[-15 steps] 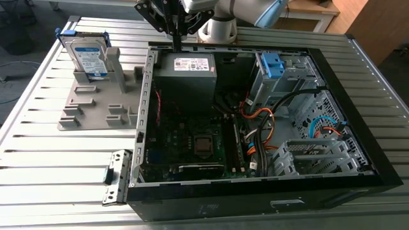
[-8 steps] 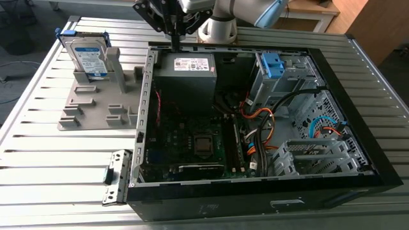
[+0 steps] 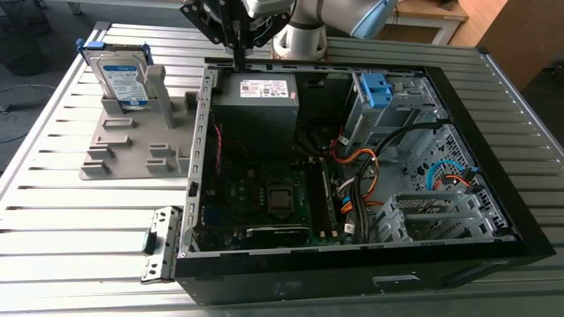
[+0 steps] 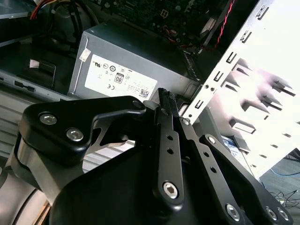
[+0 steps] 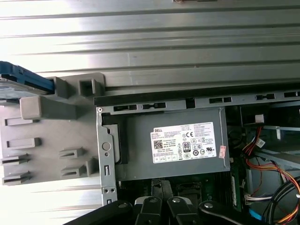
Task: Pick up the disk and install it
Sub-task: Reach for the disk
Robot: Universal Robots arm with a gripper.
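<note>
Top centre, the gripper [image 3: 238, 61], closed and empty, hangs over the power supply [image 3: 264, 102]. Upper left, the disk [image 3: 123, 78] stands in a grey holder [image 3: 132, 150] on the slatted table [image 3: 79, 218].

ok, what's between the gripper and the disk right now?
Exterior view: between the gripper, shut above the case's edge, and the disk, upright in the grey holder, stand the holder's posts and the case's metal side wall.

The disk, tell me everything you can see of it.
The disk is a flat silver drive with a white-and-blue label, edged by a blue plastic frame. It stands upright in a slot of the grey holder on the slatted table, at the exterior view's left of the open computer case. Only the holder touches it.
</note>
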